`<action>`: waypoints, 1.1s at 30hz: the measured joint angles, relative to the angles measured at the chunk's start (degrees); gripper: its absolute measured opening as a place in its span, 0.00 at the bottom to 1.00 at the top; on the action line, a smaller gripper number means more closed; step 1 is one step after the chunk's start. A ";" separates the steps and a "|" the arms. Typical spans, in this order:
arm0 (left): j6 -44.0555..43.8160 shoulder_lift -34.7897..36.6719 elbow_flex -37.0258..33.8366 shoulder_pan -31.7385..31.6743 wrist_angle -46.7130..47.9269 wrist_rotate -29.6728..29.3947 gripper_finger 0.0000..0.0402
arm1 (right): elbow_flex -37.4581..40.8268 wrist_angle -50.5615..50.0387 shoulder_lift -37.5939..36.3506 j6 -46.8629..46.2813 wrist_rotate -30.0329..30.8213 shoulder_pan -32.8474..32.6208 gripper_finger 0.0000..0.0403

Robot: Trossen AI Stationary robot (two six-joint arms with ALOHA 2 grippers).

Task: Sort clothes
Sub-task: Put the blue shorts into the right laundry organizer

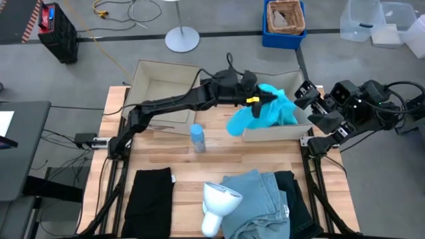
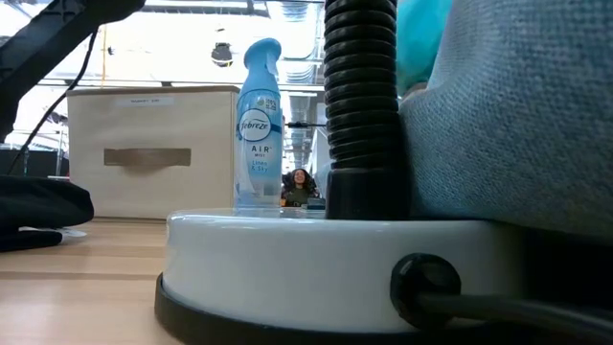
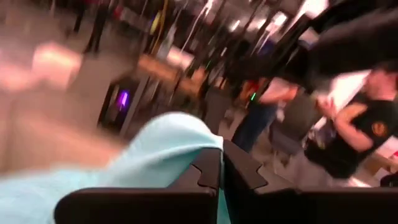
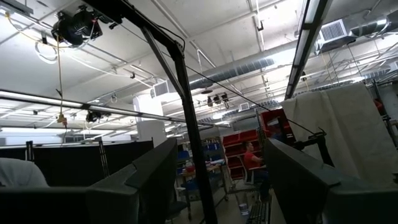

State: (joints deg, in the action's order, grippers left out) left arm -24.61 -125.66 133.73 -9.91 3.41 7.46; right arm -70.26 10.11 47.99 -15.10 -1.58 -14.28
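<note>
My left gripper (image 1: pixel 260 99) reaches over the right beige box (image 1: pixel 282 133) and is shut on the bright turquoise garment (image 1: pixel 265 111). This garment also shows in the left wrist view (image 3: pixel 155 155) and at the top of the low view (image 2: pixel 421 38). The black garment (image 1: pixel 149 192), the grey-blue garment (image 1: pixel 255 199) and the dark teal-black garment (image 1: pixel 293 189) lie flat along the table's near edge. My right gripper (image 1: pixel 305 93) waits open and empty over the table's right end, its fingers (image 4: pixel 149 174) pointing up at the ceiling. My left gripper pinches a bunched part of the turquoise garment's upper end (image 3: pixel 186 146) between its two shut fingers (image 3: pixel 211 168). It comes roughly level from the table's left. The garment hangs slack below the fingers, and its lower part (image 1: pixel 239 123) drapes over the right box's near wall.
A second beige box (image 1: pixel 163 83) stands at the far left. A small blue spray bottle (image 1: pixel 197 137) stands upright mid-table in front of the boxes. A white lamp-like base with a black hose (image 1: pixel 219 199) stands between the garments at the near edge.
</note>
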 joint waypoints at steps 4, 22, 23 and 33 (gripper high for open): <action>1.43 -0.73 0.00 -0.02 -3.41 -1.57 0.00 | 0.00 -0.02 0.00 0.03 0.02 0.00 0.65; -1.49 0.73 1.15 -0.83 15.42 -3.40 0.73 | 0.00 -0.90 0.00 0.60 0.02 0.13 0.65; -0.30 1.23 1.20 -0.83 17.29 -3.54 0.72 | 0.00 -0.90 0.00 0.60 0.02 0.13 0.65; 6.11 1.87 1.09 0.46 41.93 -6.20 0.62 | 0.00 -1.18 0.00 0.60 0.04 0.13 0.65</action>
State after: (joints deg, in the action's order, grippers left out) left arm -18.50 -123.79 134.82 -9.45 45.35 1.26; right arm -70.26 8.93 47.99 -14.50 -1.54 -14.15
